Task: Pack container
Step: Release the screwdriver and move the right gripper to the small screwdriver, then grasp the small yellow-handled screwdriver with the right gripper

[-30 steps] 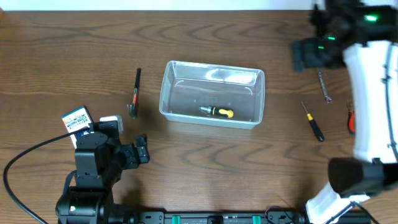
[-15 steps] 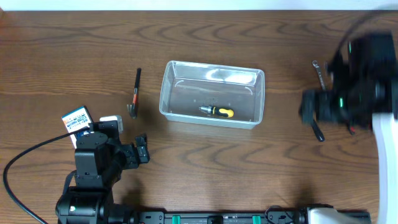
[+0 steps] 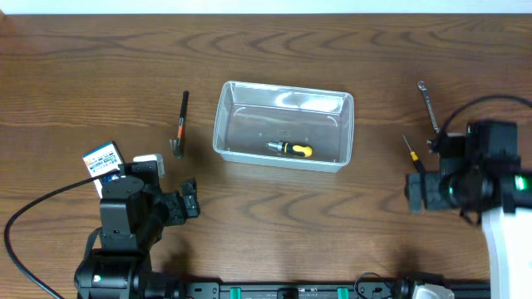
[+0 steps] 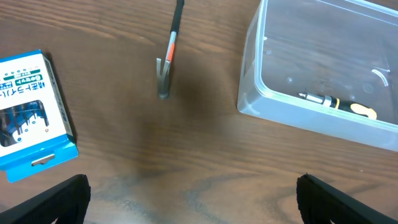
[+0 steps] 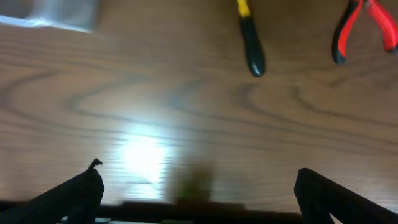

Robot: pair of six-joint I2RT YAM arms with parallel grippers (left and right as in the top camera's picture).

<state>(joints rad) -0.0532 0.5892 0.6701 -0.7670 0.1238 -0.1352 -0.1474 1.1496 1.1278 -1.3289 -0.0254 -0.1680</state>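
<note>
Your right gripper point(image 5: 198, 173), jaws apart and empty, has swung down beside the screwdriver point(image 5: 250, 43), likely your next pick. Left gripper point(image 4: 191, 182) waits, jaws spread. The container point(image 3: 219, 124) holds one tool point(image 3: 290, 149).

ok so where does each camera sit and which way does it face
overhead: fixed above the table, looking straight down; left arm and right arm both show.
left wrist: on the left arm, looking down at the hammer, card packet and container; left tool open, fingertips at the bottom corners.
right wrist: on the right arm, looking down at a screwdriver handle and red pliers; right tool open likewise.
shared: overhead and left wrist both see the container.
</note>
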